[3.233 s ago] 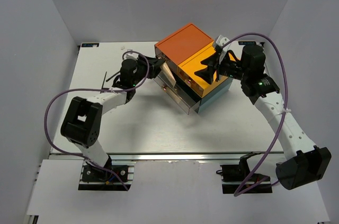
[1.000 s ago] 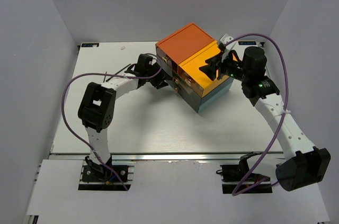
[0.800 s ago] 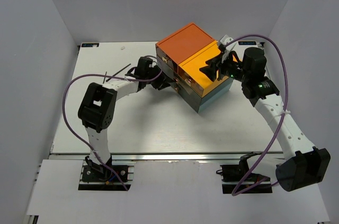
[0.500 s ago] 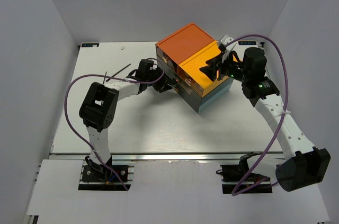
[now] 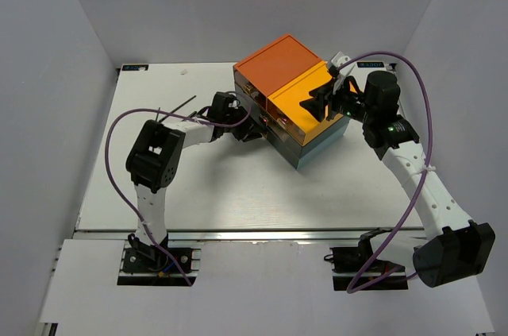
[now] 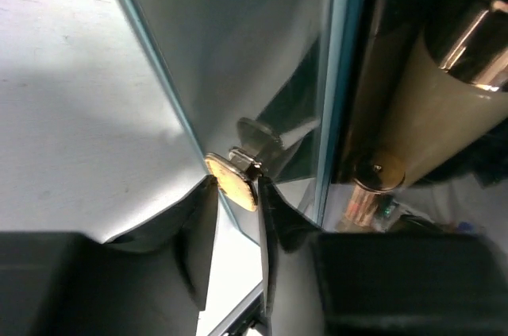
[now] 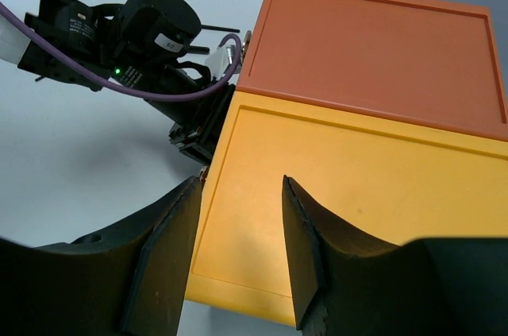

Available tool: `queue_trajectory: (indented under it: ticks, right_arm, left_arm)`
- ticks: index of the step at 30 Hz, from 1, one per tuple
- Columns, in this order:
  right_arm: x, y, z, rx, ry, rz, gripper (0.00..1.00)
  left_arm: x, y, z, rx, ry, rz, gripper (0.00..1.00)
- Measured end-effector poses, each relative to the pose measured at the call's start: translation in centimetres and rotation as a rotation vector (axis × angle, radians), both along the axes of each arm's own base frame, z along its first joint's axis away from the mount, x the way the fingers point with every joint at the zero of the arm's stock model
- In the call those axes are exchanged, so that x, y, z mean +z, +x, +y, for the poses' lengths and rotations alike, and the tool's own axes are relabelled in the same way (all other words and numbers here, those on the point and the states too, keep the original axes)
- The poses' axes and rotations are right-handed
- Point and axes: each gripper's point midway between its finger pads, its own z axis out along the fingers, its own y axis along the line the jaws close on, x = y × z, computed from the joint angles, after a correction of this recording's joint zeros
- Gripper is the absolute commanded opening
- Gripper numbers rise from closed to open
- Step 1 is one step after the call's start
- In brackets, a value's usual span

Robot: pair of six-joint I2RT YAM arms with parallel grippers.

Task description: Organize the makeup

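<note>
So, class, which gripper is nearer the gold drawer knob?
Left. The left gripper pinches the gold knob; the right gripper hangs open above the yellow lid.

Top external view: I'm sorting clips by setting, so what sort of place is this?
Likely a robot lab cell: plain white enclosure walls, a white table, left arm and right arm bolted to a metal rail.

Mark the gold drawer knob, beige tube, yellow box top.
gold drawer knob (image 6: 232,182): left wrist view, its round face.
beige tube (image 6: 443,123): left wrist view, mid-body behind the clear front.
yellow box top (image 7: 357,189): right wrist view, middle of flat panel.
</note>
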Motion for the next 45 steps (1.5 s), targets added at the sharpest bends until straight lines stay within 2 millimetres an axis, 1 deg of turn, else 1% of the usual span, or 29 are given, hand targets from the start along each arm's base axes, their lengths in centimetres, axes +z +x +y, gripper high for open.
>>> queue_trajectory:
  ticks: [2, 8, 11, 17, 19, 20, 22, 23, 24, 27, 30, 32, 34, 36, 37, 38, 39, 41, 43, 44, 45]
  right_arm:
    - [0.0, 0.0, 0.0, 0.0, 0.0, 0.0, 0.51]
    - [0.0, 0.0, 0.0, -0.001, 0.0, -0.001, 0.51]
    - [0.0, 0.0, 0.0, -0.001, 0.0, -0.001, 0.51]
    - [0.0, 0.0, 0.0, 0.0, 0.0, 0.0, 0.51]
    - [0.0, -0.1, 0.0, 0.006, 0.001, 0.0, 0.54]
    - [0.0, -0.2, 0.1, 0.011, 0.002, 0.0, 0.57]
    - [0.0, -0.4, 0.3, 0.035, 0.001, -0.004, 0.65]
    - [0.0, -0.7, 0.5, 0.055, -0.004, -0.011, 0.69]
    - [0.0, -1.0, 0.7, 0.084, -0.007, -0.016, 0.74]
    - [-0.3, -2.6, 1.6, 0.203, -0.026, -0.041, 0.77]
    - [-0.4, -4.2, 2.2, 0.311, -0.036, -0.065, 0.77]
    - [-0.3, -4.9, 2.5, 0.361, -0.037, -0.079, 0.77]
    - [0.0, -5.2, 2.7, 0.389, -0.038, -0.092, 0.77]
    - [0.3, -5.4, 2.8, 0.409, -0.039, -0.107, 0.76]
    - [0.4, -5.5, 2.8, 0.415, -0.038, -0.109, 0.76]
    - [0.4, -5.5, 2.8, 0.418, -0.037, -0.11, 0.76]
    - [0.4, -5.6, 2.8, 0.421, -0.037, -0.11, 0.76]
    - [0.4, -5.6, 2.9, 0.424, -0.035, -0.109, 0.76]
    - [0.4, -5.7, 2.9, 0.425, -0.035, -0.109, 0.76]
    - [0.4, -5.7, 2.9, 0.424, -0.035, -0.108, 0.76]
    - [0.4, -5.7, 2.9, 0.424, -0.034, -0.107, 0.76]
  left_arm:
    - [0.2, 0.1, -0.1, 0.0, -0.006, -0.008, 0.26]
    - [0.5, -0.5, 0.3, 0.017, 0.023, -0.022, 0.23]
    - [0.5, -1.3, 1.3, 0.036, 0.052, -0.027, 0.22]
    - [0.5, -3.9, 4.3, 0.084, 0.13, -0.033, 0.22]
    - [0.3, -5.0, 5.4, 0.101, 0.156, -0.028, 0.26]
    - [0.2, -5.5, 5.7, 0.104, 0.165, -0.025, 0.32]
    - [0.0, -6.4, 6.3, 0.103, 0.183, -0.019, 0.5]
    - [-0.2, -6.8, 6.6, 0.102, 0.195, -0.007, 0.58]
    - [-0.4, -7.1, 6.8, 0.101, 0.206, -0.002, 0.7]
    - [-0.8, -7.5, 7.3, 0.105, 0.244, 0.011, 0.76]
    - [-0.3, -7.0, 7.8, 0.112, 0.287, 0.002, 0.77]
    - [1.2, -5.7, 7.9, 0.121, 0.316, -0.04, 0.75]
    - [3.1, -4.2, 8.4, 0.144, 0.352, -0.097, 0.65]
    - [5.3, -3.0, 9.4, 0.179, 0.378, -0.155, 0.49]
    - [6.3, -2.7, 10.1, 0.193, 0.386, -0.178, 0.32]
    - [7.0, -2.5, 11.0, 0.214, 0.39, -0.19, 0.24]
    - [7.5, -2.2, 12.3, 0.235, 0.403, -0.196, 0.21]
    - [7.5, -1.4, 15.4, 0.273, 0.446, -0.185, 0.21]
    - [6.5, -0.7, 18.4, 0.278, 0.519, -0.15, 0.23]
    - [5.9, 0.0, 19.8, 0.267, 0.559, -0.138, 0.28]
    - [5.2, 0.6, 21.0, 0.245, 0.604, -0.127, 0.29]
